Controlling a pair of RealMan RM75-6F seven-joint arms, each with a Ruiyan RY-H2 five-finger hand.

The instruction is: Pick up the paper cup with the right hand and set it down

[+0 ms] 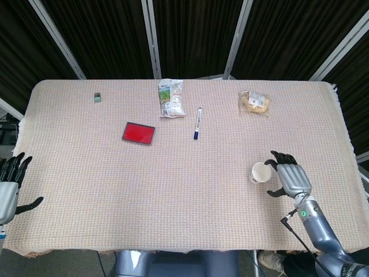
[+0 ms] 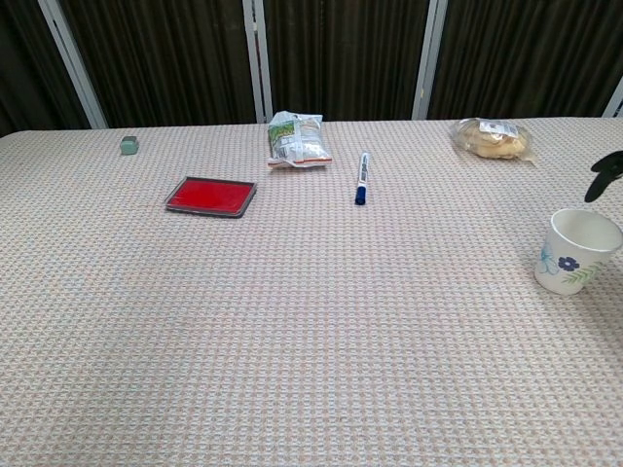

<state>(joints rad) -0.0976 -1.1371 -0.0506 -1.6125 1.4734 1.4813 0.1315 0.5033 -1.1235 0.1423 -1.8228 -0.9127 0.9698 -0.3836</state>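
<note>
A white paper cup (image 1: 260,172) with a blue flower print stands upright on the right part of the table; it also shows at the right edge of the chest view as the cup (image 2: 576,251). My right hand (image 1: 289,178) is just right of it, fingers spread, holding nothing, fingertips close to the cup's rim. Only a dark fingertip (image 2: 605,173) of it shows in the chest view. My left hand (image 1: 10,187) hangs off the table's front left edge with its fingers apart and nothing in it.
A snack bag (image 1: 172,98), a blue marker (image 1: 197,123), a red flat case (image 1: 138,133), a small green block (image 1: 98,97) and a wrapped bun (image 1: 255,103) lie across the far half of the woven tablecloth (image 1: 173,190).
</note>
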